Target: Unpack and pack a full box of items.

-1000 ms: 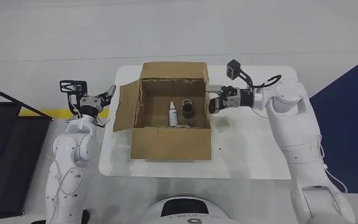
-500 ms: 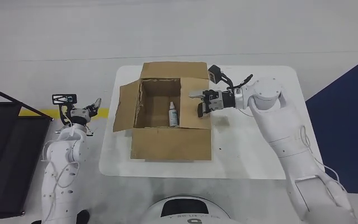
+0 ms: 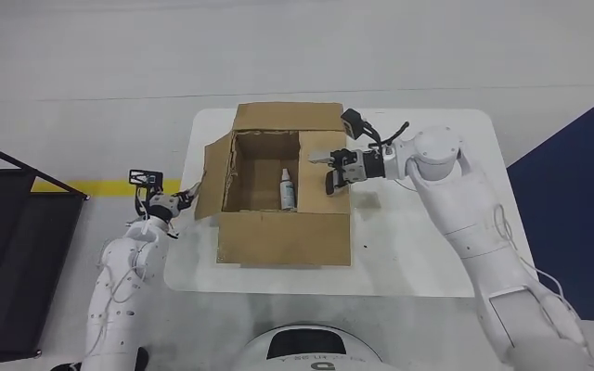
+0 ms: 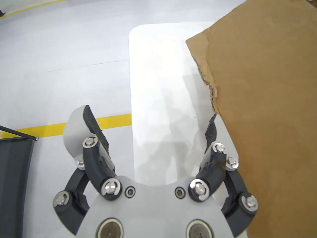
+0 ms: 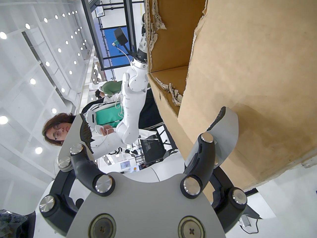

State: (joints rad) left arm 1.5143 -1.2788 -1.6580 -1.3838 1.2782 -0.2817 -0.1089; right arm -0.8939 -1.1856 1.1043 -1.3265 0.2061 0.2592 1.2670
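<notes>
The box (image 3: 283, 239) stood open on the left half of the surface (image 3: 418, 250), its back flap reaching the far edge. Inside I could see 1 white bottle (image 3: 288, 188) lying on the floor of the box. The part of the interior under the right flap (image 3: 325, 199) was hidden from me.

That right flap leaned inward over the opening. The right end effector (image 3: 325, 172) sat at it with its fingers spread. From the wrist, the flap's edge ran between them and 1 pad (image 5: 224, 117) lay against the cardboard, but nothing was clamped.

The left flap (image 3: 209, 176) stood out toward the surface's left edge. The left end effector (image 3: 190, 196) hung just beside its near corner, also spread wide and empty, with 1 fingertip (image 4: 212, 125) close to the torn cardboard.

Nothing had been set out on the surface, so I judged that 1 of 2 things held. Either the unpacking was hardly begun, or the items were back in and only the flaps remained. I could not tell which.
</notes>
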